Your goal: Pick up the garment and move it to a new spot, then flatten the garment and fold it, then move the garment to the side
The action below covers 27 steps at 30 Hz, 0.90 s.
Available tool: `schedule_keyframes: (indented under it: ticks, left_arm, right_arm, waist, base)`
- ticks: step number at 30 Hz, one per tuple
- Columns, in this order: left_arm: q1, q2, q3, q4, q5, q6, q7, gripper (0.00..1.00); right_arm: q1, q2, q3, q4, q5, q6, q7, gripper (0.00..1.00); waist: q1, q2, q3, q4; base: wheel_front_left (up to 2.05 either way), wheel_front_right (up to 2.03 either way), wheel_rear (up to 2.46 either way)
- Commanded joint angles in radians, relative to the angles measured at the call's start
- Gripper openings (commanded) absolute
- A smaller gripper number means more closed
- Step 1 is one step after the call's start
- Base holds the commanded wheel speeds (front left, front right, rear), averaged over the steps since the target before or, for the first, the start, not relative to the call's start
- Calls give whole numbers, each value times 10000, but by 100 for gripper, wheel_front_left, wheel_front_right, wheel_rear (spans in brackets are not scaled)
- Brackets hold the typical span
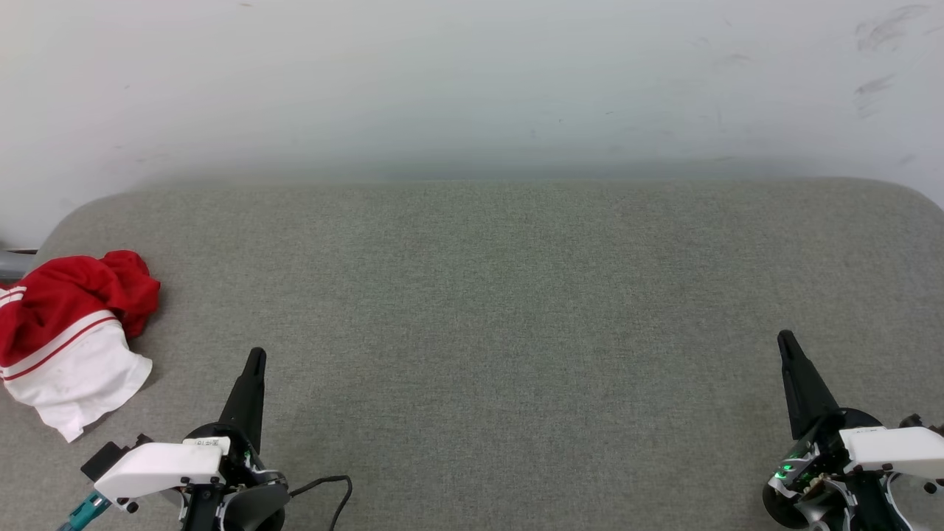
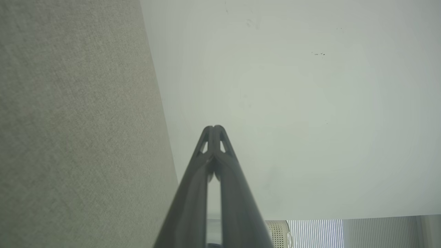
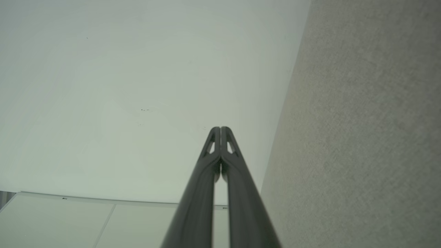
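The garment (image 1: 70,332) lies crumpled at the left edge of the grey fabric surface (image 1: 501,310): red cloth on top, a white sleeve with red-and-white striped trim below. My left gripper (image 1: 256,356) sits at the lower left, shut and empty, its tips a short way right of the garment and not touching it. Far off at the lower right, my right gripper (image 1: 785,338) is shut and empty too. In the left wrist view the left gripper (image 2: 214,128) has its tips pressed together, and so has the right gripper (image 3: 220,128) in the right wrist view.
A pale wall (image 1: 472,81) rises right behind the grey surface, whose back corners are rounded. A black cable (image 1: 332,487) trails by my left wrist. A grey pipe-like end (image 1: 13,263) shows at the far left above the garment.
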Motion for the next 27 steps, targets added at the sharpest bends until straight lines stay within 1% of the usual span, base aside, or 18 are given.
schedule_keyframes:
  ticks: [1, 22, 23, 27]
  left_arm:
    - [-91, -5, 19, 11, 18, -32, 16, 0]
    - [-91, -5, 17, 11, 17, -32, 14, 0]
    - [0, 0, 0, 0, 0, 0, 0, 100]
    - [274, -42, -47, 300, 8, 15, -20, 100]
  right_arm:
    - [-98, 35, 3, 1, 37, -3, 8, 0]
    - [-98, 33, 3, 1, 37, -3, 9, 0]
    - [0, 2, 0, 0, 0, 0, 0, 100]
    - [283, 6, 25, 303, -13, -2, -18, 100]
  waist:
    - [0, 0, 0, 0]
    - [0, 0, 0, 0]
    - [0, 0, 0, 0]
    - [0, 0, 3, 0]
  base:
    - [0, 0, 0]
    - [0, 0, 0]
    - [0, 0, 0]
    - [0, 0, 0]
